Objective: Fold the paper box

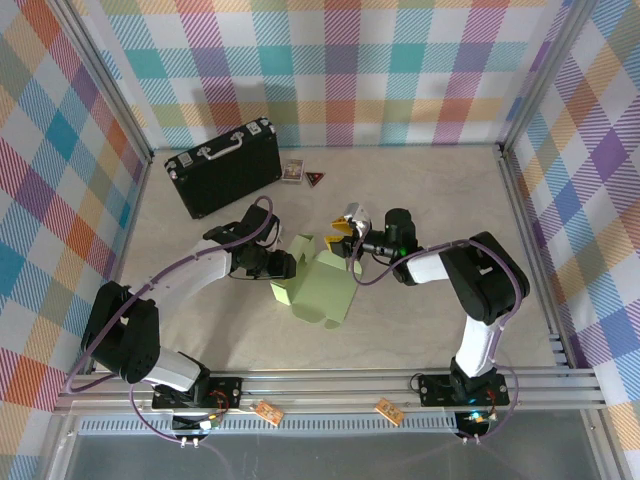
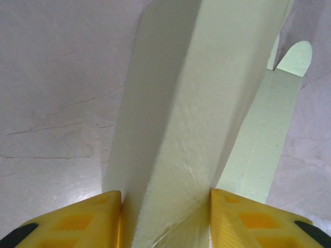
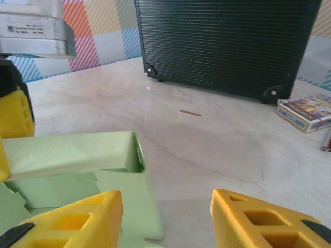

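The paper box (image 1: 322, 290) is pale green card, partly folded, lying mid-table between the two arms. My left gripper (image 1: 287, 265) reaches in from the left and is shut on a raised double-layer wall of the box (image 2: 196, 103), with card pressed against both yellow fingers (image 2: 98, 217). My right gripper (image 1: 346, 235) hovers at the box's far right corner, open. In the right wrist view the box (image 3: 67, 152) lies beside the left finger (image 3: 77, 219), and both green card and bare table show between the fingertips of that gripper (image 3: 165, 199).
A black briefcase (image 1: 222, 165) stands at the back left, close ahead in the right wrist view (image 3: 227, 41). A card pack (image 1: 292, 171) and a small dark triangle (image 1: 315, 180) lie beside it. Plaid walls and metal rails (image 1: 330, 385) enclose the table.
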### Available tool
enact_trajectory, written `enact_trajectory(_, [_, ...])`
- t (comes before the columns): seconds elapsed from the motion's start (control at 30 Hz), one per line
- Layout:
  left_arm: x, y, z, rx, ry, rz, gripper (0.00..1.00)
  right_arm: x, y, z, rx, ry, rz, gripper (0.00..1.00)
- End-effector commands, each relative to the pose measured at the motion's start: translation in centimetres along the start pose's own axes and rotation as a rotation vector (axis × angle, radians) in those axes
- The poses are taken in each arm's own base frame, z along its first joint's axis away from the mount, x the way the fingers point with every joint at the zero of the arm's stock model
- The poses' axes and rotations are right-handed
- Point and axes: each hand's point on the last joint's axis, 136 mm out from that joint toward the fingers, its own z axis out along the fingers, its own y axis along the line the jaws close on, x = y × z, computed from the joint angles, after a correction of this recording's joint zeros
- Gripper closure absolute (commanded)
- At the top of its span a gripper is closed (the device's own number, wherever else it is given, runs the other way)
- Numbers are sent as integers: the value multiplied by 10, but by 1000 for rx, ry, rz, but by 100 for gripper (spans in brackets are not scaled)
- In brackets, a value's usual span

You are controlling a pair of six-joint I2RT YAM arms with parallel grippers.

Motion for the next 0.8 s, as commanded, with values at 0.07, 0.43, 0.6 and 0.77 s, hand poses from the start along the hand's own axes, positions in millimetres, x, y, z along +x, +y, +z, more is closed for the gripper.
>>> enact_trajectory(0.07, [28,-9,6,33,140,39,54,-2,21,-5,-54,-2,80,51])
enact_trajectory(0.43, [39,-16,-4,-72,224,241,52,25,29,-38,90,36,81,48])
enact_trajectory(0.6, [43,-18,-5,-60,262,377,52,33,37,-36,91,-12,96,48])
enact_trajectory(0.77, [48,-28,-7,23,237,458,52,48,52,-30,83,-7,71,47])
